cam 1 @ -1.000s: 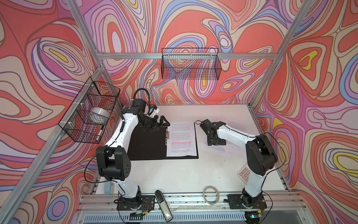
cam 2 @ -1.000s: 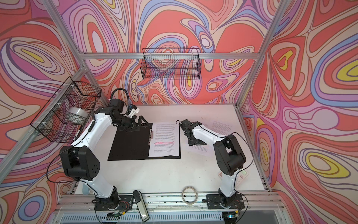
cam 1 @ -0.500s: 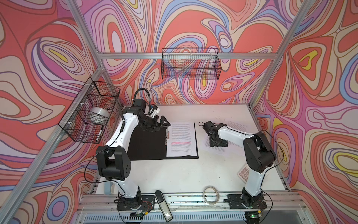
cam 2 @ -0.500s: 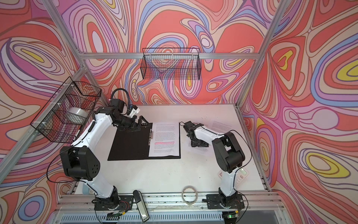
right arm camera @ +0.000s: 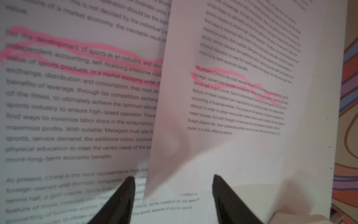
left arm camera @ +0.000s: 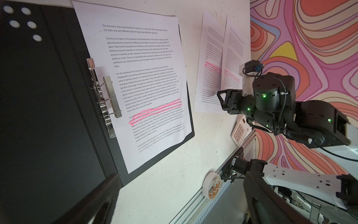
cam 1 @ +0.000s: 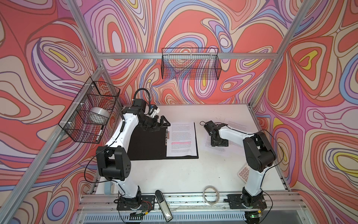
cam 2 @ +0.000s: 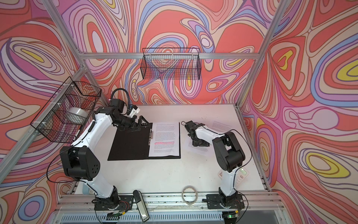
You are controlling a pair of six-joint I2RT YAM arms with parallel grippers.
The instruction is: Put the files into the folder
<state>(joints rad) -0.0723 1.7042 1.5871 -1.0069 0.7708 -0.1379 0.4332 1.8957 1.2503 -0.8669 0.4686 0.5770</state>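
The folder (cam 1: pixel 147 143) is lying open and flat between the two grippers. Its spine is running from the back wall toward the arm bases. Its inside is showing matte black with stitched seams, and a bright metal spine clip (left arm camera: pixel 105 97) is sitting along the fold. One filed sheet (cam 1: pixel 181 139) is resting on the half nearer the right gripper. It is lying parallel to the spine with its heading end pointing at the back wall, and a pink highlighted band is crossing it below the middle.

The left gripper (cam 1: pixel 161 124) is hovering over the folder's far edge, just beside the filed sheet's top corner. Its jaws are spread fully apart and holding nothing.

The right gripper (cam 1: pixel 219 144) is pointing down at a tilt onto two loose sheets that are overlapping directly beneath it, slanted slightly off the folder's line. Both are thin, smooth white paper carrying dense black text and pink highlighting. In the right wrist view its ribbed black fingers (right arm camera: pixel 120 201) are standing partly apart. The lower sheet (right arm camera: pixel 77 97) is lying flat under them, and the upper sheet (right arm camera: pixel 242 135) is curling its edge up between them, unpinched. Whether the tips are pressing the paper cannot be told.
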